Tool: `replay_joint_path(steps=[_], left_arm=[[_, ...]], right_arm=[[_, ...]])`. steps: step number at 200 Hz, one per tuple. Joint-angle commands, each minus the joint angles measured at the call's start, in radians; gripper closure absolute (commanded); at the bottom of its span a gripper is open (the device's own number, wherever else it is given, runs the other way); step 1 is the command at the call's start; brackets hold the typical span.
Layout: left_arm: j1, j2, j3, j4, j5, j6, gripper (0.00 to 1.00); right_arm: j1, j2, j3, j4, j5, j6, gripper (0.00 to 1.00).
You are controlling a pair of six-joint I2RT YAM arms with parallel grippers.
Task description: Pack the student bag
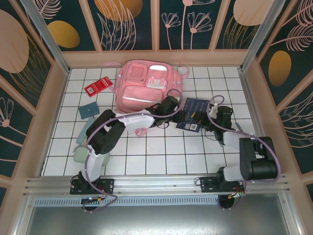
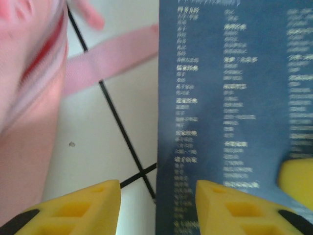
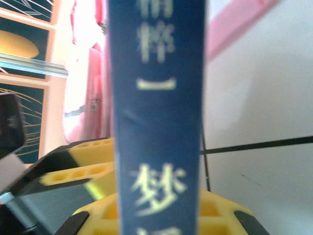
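Right gripper (image 3: 155, 191) first: its yellow jaws are clamped on the blue book (image 3: 156, 98), which is held cover up, spine facing the wrist and its length running straight ahead out of the hand. Just across the book sits the left gripper (image 2: 157, 205), fingers apart. The book's near edge lies in the gap between them and nothing is pinched, so the right hand alone has the book. Now the relation that counts: from the right hand, the student bag (image 1: 146, 88) lies ahead and off to its left, past the left gripper. From the left hand the bag is hard on its left side, one pink strap (image 2: 112, 58) trailing across the white tiles in front of it. That makes the left arm the nearer one, but the loaded hand is the right, and I reckon it has to carry the book leftward and forward. The bag lies flat on the table (image 1: 161, 152), pockets up with pale strips catching the light, its length running roughly away from the arms. Whether any compartment is unzipped, I can't tell from here.
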Motion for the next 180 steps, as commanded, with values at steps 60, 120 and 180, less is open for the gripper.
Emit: replay_joint_path(steps=[60, 120, 180], left_arm=[[0.026, -0.171, -0.025, -0.273, -0.267, 0.323, 0.55], [0.025, -0.072, 0.038, -0.401, -0.374, 0.434, 0.55], [0.026, 0.044, 0.114, -0.449, -0.453, 0.481, 0.46]], right_arm=[[-0.006, -0.242, -0.041, -0.047, 0.085, -0.033, 1.00], [-0.007, -0.268, -0.052, -0.045, 0.067, -0.043, 1.00], [-0.006, -0.278, -0.057, -0.037, 0.051, -0.040, 1.00]])
